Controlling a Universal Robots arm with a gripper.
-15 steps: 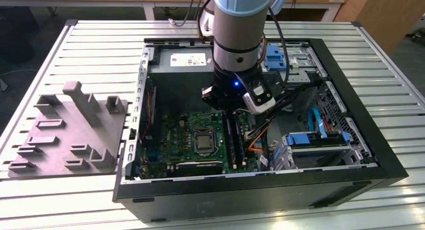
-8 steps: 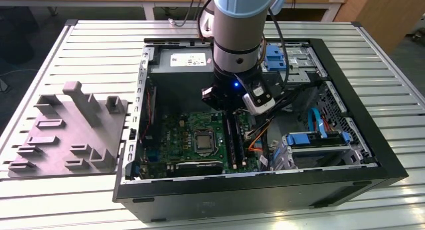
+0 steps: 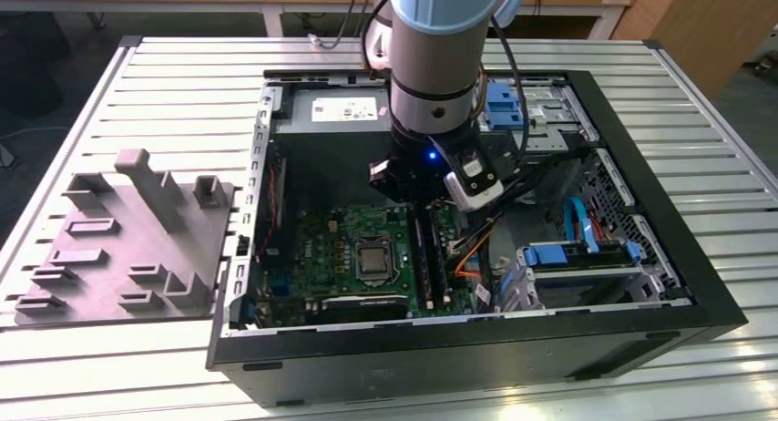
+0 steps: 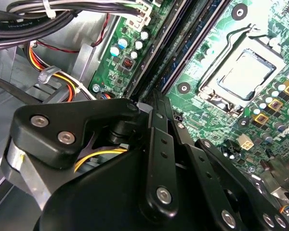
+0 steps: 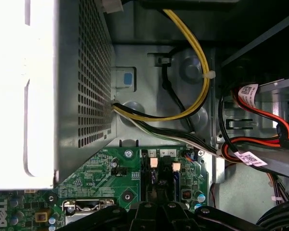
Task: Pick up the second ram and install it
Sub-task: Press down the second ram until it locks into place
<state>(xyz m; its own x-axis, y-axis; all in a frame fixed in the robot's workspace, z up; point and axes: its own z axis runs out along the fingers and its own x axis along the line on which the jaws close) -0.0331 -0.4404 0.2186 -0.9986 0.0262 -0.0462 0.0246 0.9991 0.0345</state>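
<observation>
The hand (image 3: 424, 195) hangs low inside the open computer case (image 3: 680, 302), over the memory slots (image 3: 424, 248) at 3 o'clock of the processor socket (image 3: 370, 260) in the exterior view. In the second wrist view its black fingers (image 4: 160, 144) stand pressed close together over the slot rows, though whether they pinch the second ram I cannot tell; the stick itself cannot be made out. Cables (image 5: 192, 53) and the power supply (image 5: 82, 82) crowd near. On the desk (image 3: 730, 166), a grey fixture (image 3: 127, 243) sits at 9 o'clock of the case, close beside it. Labels are too small to read.
</observation>
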